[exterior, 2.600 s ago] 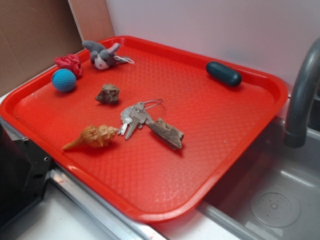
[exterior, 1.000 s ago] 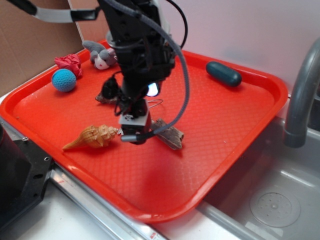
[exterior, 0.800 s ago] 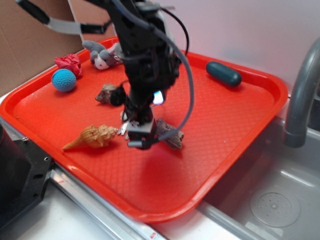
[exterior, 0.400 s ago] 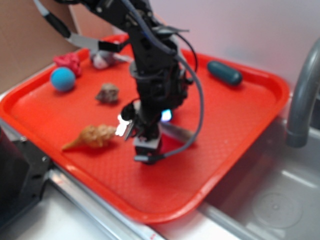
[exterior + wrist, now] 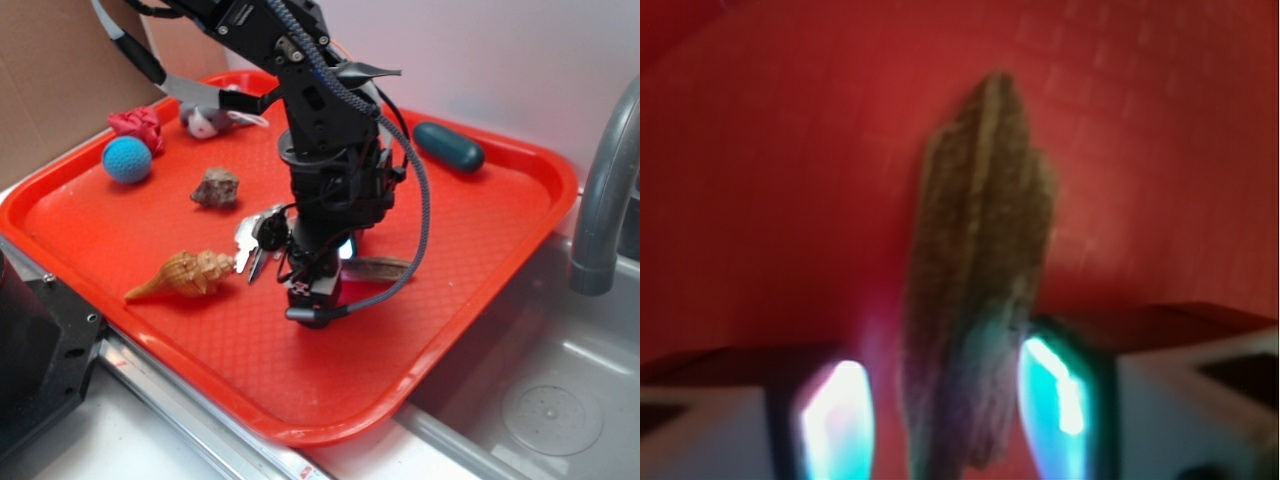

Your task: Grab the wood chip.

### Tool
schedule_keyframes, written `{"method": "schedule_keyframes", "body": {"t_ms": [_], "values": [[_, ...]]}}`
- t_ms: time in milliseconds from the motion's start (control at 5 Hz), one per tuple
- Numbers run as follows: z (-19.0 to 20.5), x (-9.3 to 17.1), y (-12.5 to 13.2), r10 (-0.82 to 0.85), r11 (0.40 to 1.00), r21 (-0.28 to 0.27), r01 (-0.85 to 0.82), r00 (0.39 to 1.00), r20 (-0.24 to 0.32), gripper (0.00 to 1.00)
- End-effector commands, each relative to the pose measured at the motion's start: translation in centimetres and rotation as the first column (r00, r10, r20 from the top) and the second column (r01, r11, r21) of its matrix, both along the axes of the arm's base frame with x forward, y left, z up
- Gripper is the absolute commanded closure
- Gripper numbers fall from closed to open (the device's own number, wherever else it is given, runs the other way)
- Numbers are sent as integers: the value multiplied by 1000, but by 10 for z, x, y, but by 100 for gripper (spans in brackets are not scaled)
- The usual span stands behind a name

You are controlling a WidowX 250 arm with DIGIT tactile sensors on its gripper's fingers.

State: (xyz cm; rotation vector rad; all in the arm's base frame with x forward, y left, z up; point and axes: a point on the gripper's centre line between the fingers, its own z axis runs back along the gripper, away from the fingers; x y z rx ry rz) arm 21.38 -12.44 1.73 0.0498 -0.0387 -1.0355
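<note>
1. We can read no words, labels, brands or numbers anywhere in either view.
2. We see small marks on the gripper [image 5: 313, 300], too blurred to make out.

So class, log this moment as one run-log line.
gripper: straddling wood chip | grasp: unclear | chip: on tray | keys: beside

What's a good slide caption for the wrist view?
Claw straddling the long, flat grey-brown wood chip on the red plastic tray, one finger each side.
</note>
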Motion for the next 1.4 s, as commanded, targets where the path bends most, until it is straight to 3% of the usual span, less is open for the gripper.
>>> {"method": "schedule_keyframes", "body": {"t_ms": [0,200,400,600,800,1000,1200], "values": [[0,0,14,191,982,20,-190,980,-55,100],[50,3,57,426,904,0,-427,901,-82,100],[98,-12,102,634,771,-57,-634,773,-24,100],[145,-49,131,805,589,-127,-798,594,4,100],[190,-66,123,893,449,-156,-880,449,37,100],[212,-79,120,915,401,-174,-899,401,38,100],[221,-83,119,913,405,-192,-894,405,40,100]]}}
